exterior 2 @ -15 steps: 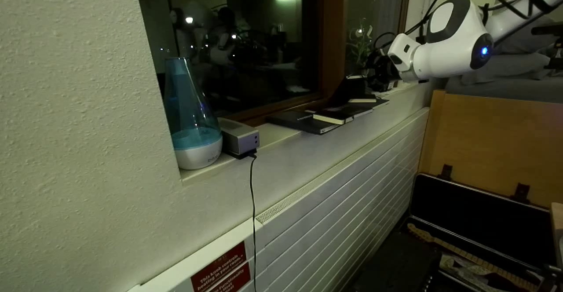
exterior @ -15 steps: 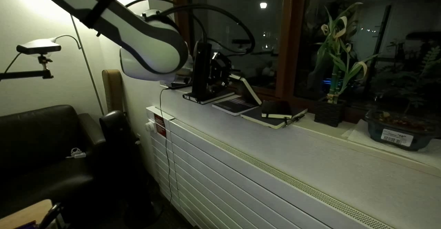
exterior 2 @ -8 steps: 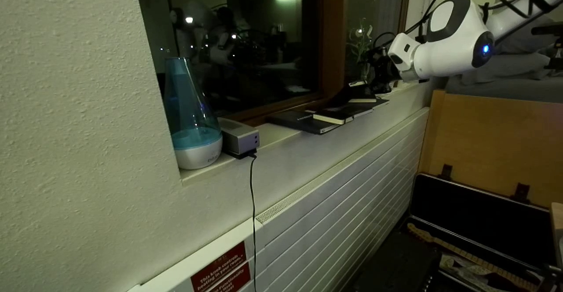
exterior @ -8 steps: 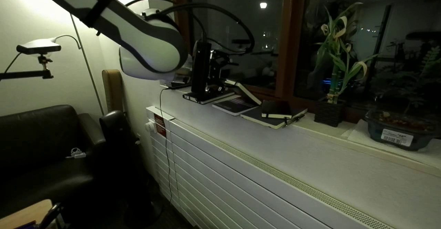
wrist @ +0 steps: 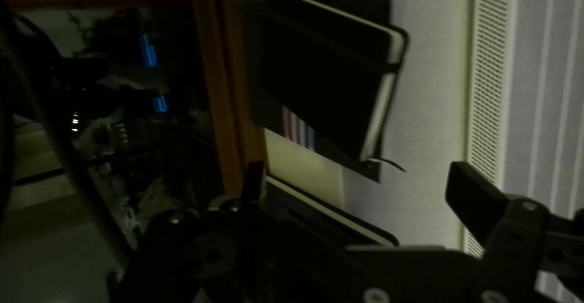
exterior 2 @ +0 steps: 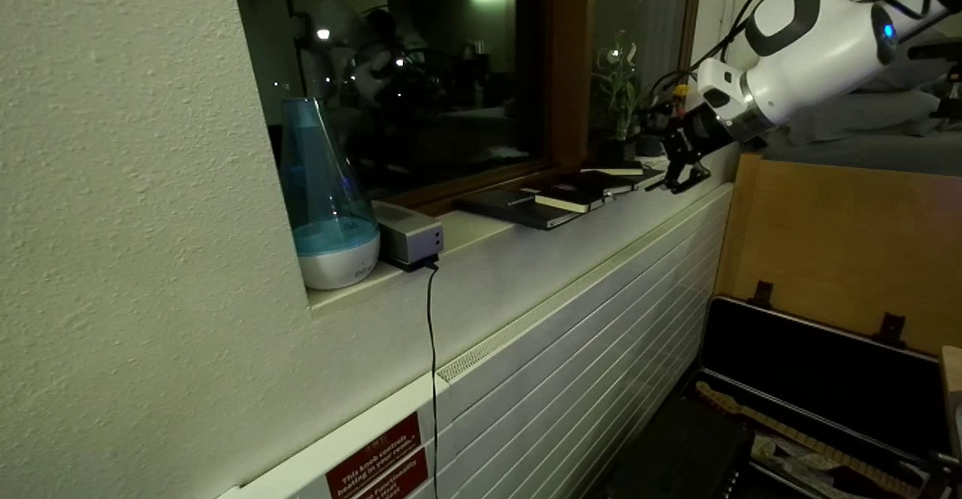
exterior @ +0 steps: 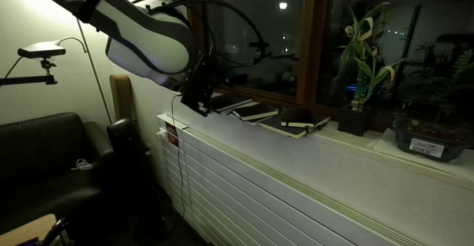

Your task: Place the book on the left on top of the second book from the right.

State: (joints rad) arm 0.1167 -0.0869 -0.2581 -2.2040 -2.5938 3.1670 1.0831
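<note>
Black book (exterior: pixel 255 110) lies atop another book (exterior: pixel 257 120) on windowsill (exterior: pixel 331 130); tall plant (exterior: pixel 360 76) further right.

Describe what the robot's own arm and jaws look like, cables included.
The arm is white and rounded, with dark grey panels, a blue light, a black strap and black cables looping outside. The jaws are black and blocky, with silvery screws.

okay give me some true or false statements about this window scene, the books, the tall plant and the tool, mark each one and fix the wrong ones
The tool is open. True.
The tool grips a book. False: it holds nothing.
The banded black book lies on top of the striped book. True.
The tall plant stands in a dark pot. True.
The tall plant lies on its side. False: it stands upright.
</note>
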